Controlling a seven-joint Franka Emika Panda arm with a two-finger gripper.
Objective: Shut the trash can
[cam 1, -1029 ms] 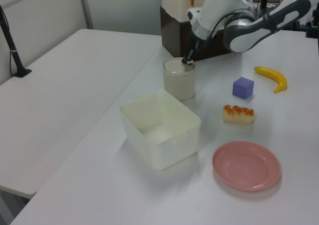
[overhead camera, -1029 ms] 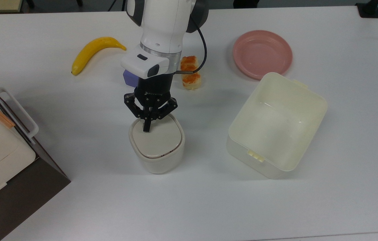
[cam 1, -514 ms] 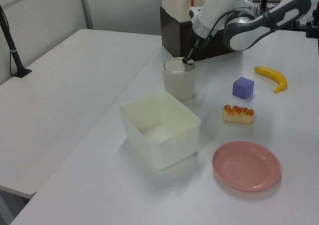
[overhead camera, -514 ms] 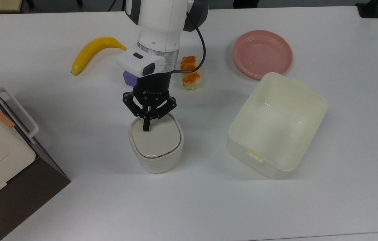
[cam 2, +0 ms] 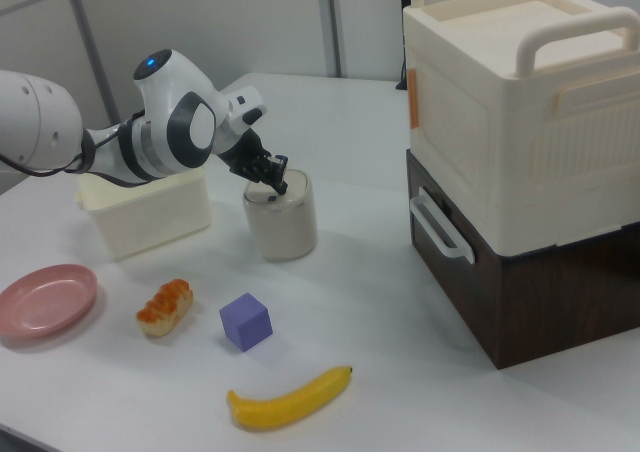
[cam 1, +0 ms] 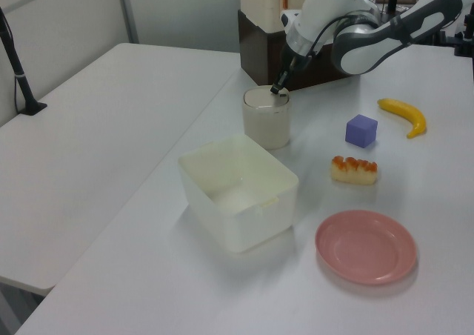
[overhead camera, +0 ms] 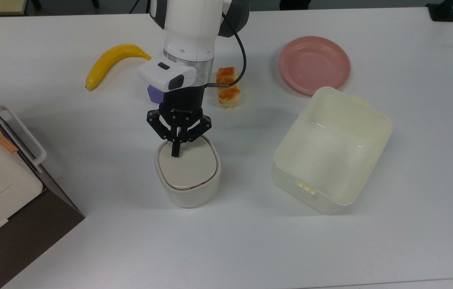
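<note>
Pressing down on the lid of the trash can (overhead camera: 188, 172) — the hand (overhead camera: 175, 152), fingers pressed together, touches the lid's far edge.

The can stands mid-worktop (overhead camera: 90, 249) and its lid looks nearly flat, so the next move is likely a last firm push, then lifting off. A cream tub (overhead camera: 330, 150), purple cube (cam 1: 361, 130), pastry (overhead camera: 228, 91), banana (overhead camera: 114, 62) and pink plate (overhead camera: 314, 64) lie well apart — nothing blocks.
</note>
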